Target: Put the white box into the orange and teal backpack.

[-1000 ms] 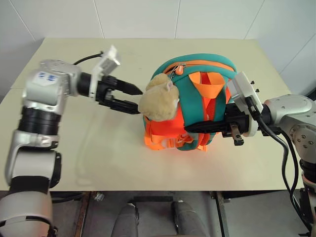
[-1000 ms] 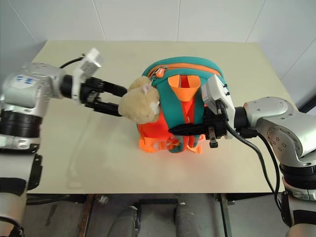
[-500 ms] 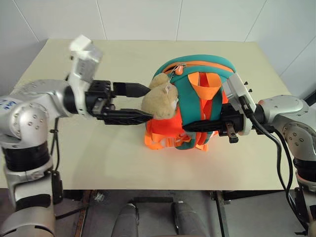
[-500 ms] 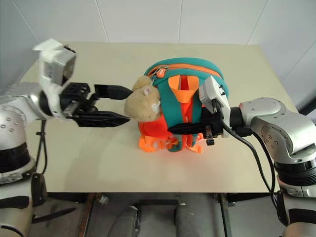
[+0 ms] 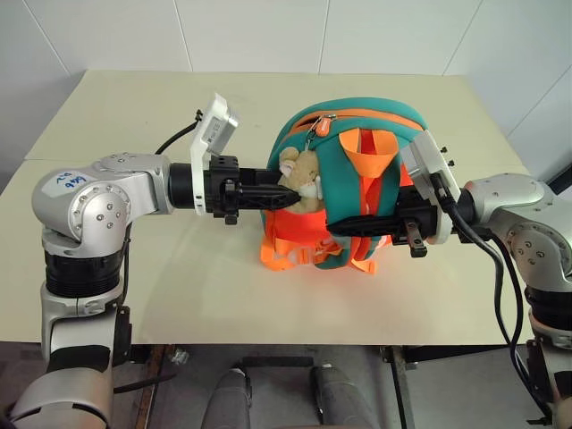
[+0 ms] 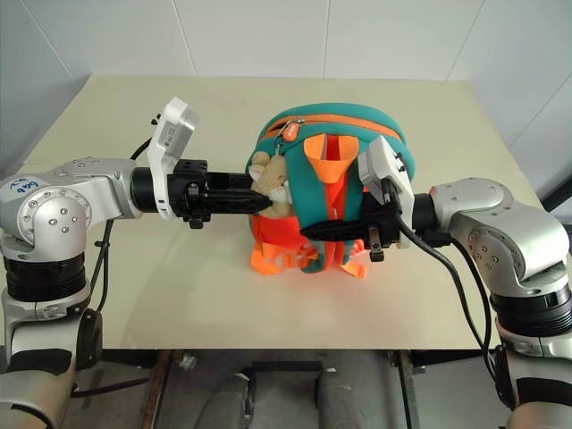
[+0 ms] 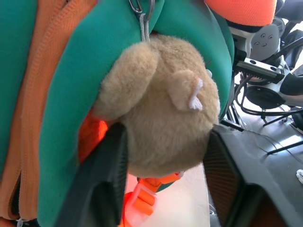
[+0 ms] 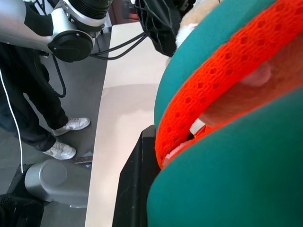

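Pinching the plush toy (image 7: 161,127) with the left gripper (image 5: 281,197), right gripper (image 5: 344,227) clamped tight on an orange strap (image 8: 222,90), probably steadying the backpack (image 5: 357,134) upright mid-table (image 5: 179,98).

Head stereo pair: you look forward and down from above the table (image 5: 179,295); both eyes show the same scene, slightly offset sideways.
Head pair framing: you see the whole tabletop, with the backpack (image 5: 357,192) near centre and an arm on each side.
Left wrist view: you look along the left gripper (image 7: 163,184), very close to the plush toy (image 7: 161,127) hanging on the backpack.
Right wrist view: you look along the right gripper (image 8: 142,184), nearly against the backpack's teal fabric and orange strap (image 8: 222,75).
Shared area: all four views take in the backpack; the right wrist view also catches the left gripper beyond it, and a person's legs (image 8: 33,118) beside the table.
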Controlling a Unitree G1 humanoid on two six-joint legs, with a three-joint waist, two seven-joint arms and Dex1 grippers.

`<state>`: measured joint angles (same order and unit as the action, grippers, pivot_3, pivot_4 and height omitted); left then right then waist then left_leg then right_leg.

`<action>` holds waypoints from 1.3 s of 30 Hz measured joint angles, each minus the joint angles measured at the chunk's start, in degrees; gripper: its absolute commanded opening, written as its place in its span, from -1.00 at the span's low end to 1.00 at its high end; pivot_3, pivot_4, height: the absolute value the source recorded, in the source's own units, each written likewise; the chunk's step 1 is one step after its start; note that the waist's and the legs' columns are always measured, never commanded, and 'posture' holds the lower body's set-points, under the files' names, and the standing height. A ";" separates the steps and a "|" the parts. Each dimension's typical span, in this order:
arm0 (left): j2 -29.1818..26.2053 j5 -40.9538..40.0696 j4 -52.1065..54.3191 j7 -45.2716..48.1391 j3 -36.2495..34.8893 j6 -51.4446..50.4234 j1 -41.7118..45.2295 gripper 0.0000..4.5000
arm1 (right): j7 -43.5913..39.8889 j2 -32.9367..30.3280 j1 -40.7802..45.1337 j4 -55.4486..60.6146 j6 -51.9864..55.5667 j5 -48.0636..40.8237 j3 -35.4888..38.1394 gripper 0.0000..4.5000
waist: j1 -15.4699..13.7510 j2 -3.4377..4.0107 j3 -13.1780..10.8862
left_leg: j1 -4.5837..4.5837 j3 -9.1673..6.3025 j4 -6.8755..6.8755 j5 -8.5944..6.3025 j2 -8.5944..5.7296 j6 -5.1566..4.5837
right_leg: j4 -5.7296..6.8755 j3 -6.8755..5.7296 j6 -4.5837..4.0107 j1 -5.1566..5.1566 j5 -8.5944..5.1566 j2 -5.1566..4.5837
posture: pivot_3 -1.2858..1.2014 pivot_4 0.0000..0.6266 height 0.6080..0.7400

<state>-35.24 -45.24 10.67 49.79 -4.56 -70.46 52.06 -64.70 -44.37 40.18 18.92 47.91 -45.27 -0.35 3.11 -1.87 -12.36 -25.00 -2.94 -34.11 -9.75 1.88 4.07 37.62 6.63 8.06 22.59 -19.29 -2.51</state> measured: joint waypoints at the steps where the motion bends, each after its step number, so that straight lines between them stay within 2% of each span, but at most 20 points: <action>1: -0.37 -0.41 -0.42 0.02 -0.02 -0.47 0.36 -0.57 | 0.42 1.05 -0.95 0.52 -0.70 -0.50 0.87 -1.00 | 0.00 0.00 0.00 | -0.01 -0.01 0.00 0.00 0.00 0.00 | -0.01 -0.01 0.00 0.00 0.00 0.00 | 0.03 -0.52 1.00; 4: -2.42 -2.32 -0.89 0.54 -0.47 -2.26 2.00 -0.83 | 1.17 2.92 -3.85 2.34 -2.84 -1.43 2.12 -1.00 | 0.00 0.00 0.00 | -0.04 -0.01 0.03 0.00 -0.02 0.01 | -0.05 -0.01 0.00 0.01 0.00 -0.01 | 0.03 -0.52 1.00; 6: -3.84 -3.57 -2.64 0.67 -1.37 -3.49 3.37 -0.91 | 1.75 3.19 -5.30 3.78 -3.11 -2.10 3.25 -1.00 | 0.00 0.00 0.00 | -0.04 -0.02 0.03 -0.01 -0.01 0.01 | -0.05 -0.02 0.00 0.01 0.00 -0.01 | 0.03 -0.52 1.00; 14: -11.00 -3.76 -8.46 2.44 -2.16 -3.70 6.16 -0.92 | 4.53 3.80 -7.95 6.17 -3.10 -4.09 3.83 -1.00 | 0.05 0.00 0.00 | -0.04 -0.02 0.09 -0.01 -0.02 0.01 | -0.11 -0.02 -0.01 0.02 -0.01 -0.02 | 0.03 -0.52 1.00; 21: -15.75 1.36 -18.80 6.45 1.79 0.31 6.74 -0.92 | 6.42 3.88 -9.78 8.05 -3.07 -5.69 3.86 -1.00 | -0.01 0.00 0.00 | -0.04 -0.01 0.10 -0.01 -0.02 0.01 | -0.15 -0.04 -0.03 0.02 -0.02 -0.02 | 0.03 -0.52 1.00; 25: -16.24 5.17 -23.14 8.88 5.64 2.64 6.03 -0.92 | 6.97 3.87 -10.19 8.31 -3.07 -6.08 3.89 -1.00 | -0.04 0.00 0.00 | -0.07 -0.01 0.14 -0.01 -0.01 0.01 | -0.18 -0.04 -0.04 0.03 -0.02 -0.02 | 0.03 -0.52 1.00; 31: -16.24 13.10 -27.40 13.41 15.48 8.27 4.44 -0.92 | 7.54 3.85 -10.78 8.86 -3.06 -6.94 3.94 -1.00 | -0.05 0.00 0.00 | -0.06 -0.01 0.24 -0.01 0.00 0.01 | -0.19 -0.06 -0.09 0.06 -0.05 -0.02 | 0.03 -0.52 1.00; 39: -10.80 22.79 -35.67 16.79 22.72 16.78 4.35 -0.92 | 7.68 3.25 -10.79 8.87 -2.92 -7.22 3.94 -1.00 | -0.29 0.00 0.00 | -0.09 -0.01 0.23 -0.02 -0.01 0.00 | -0.21 -0.06 -0.09 0.06 -0.05 -0.03 | 0.03 -0.52 1.00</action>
<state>-46.04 -22.46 -25.00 66.58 18.15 -53.68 56.41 -57.02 -41.11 29.39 27.79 44.99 -52.49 3.59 2.83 -1.87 -12.36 -25.09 -2.95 -33.88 -9.76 1.87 4.07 37.41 6.57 7.97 22.65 -19.34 -2.55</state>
